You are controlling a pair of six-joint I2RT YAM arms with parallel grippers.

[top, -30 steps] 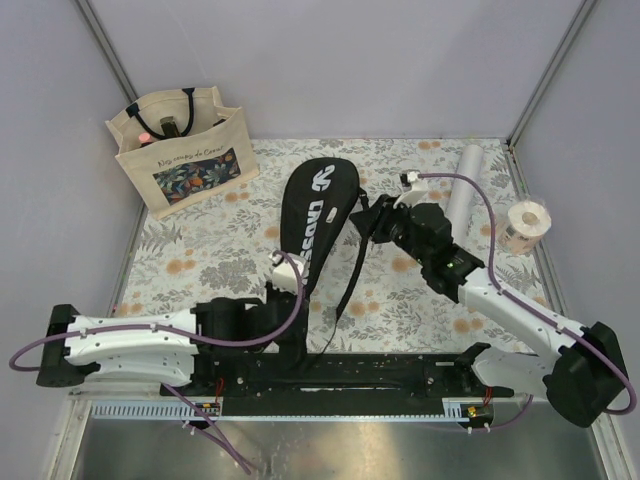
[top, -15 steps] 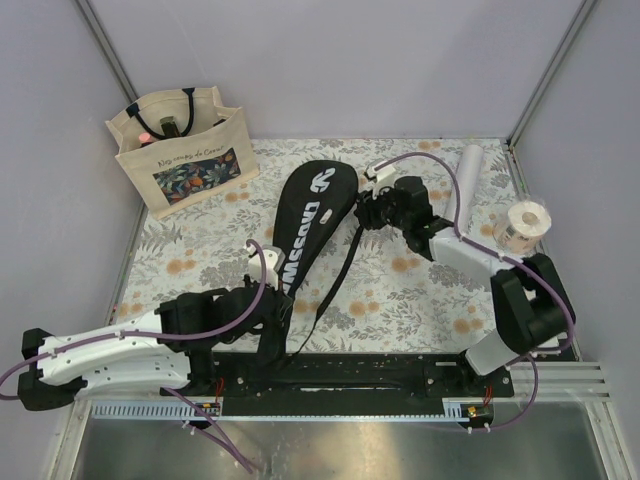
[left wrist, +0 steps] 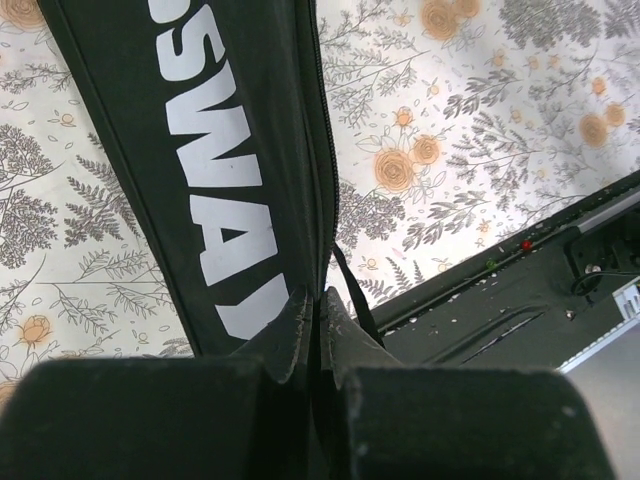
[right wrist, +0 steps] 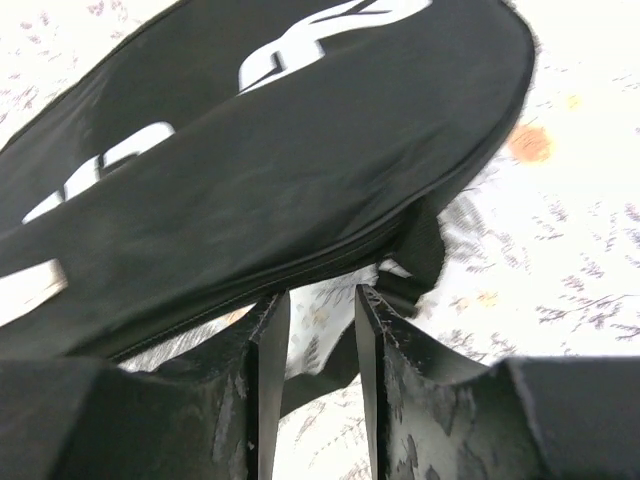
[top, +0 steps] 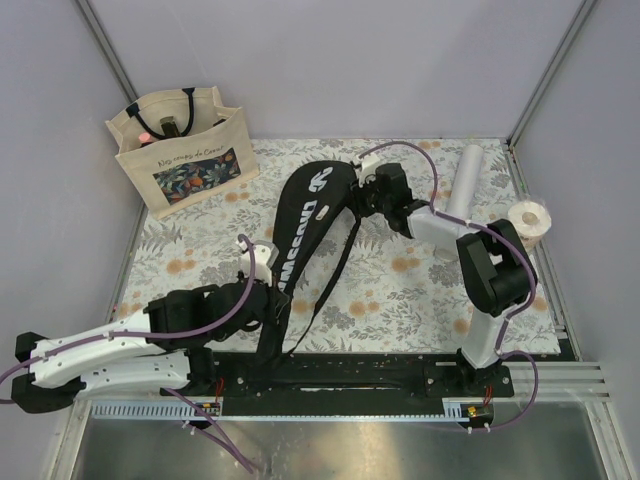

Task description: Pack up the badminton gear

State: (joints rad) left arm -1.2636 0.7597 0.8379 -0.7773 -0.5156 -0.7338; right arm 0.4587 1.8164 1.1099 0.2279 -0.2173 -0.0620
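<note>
The right gripper [right wrist: 320,293] has reached the cover [top: 310,210] — fingers parted, seemingly empty — while the left gripper [left wrist: 318,305] pinches its edge.

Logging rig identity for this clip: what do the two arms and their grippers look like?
The left arm and right arm have white shells with black joints. A purple cable runs along each. The left gripper and right gripper each have two flat black fingers, scuffed at the edges.
</note>
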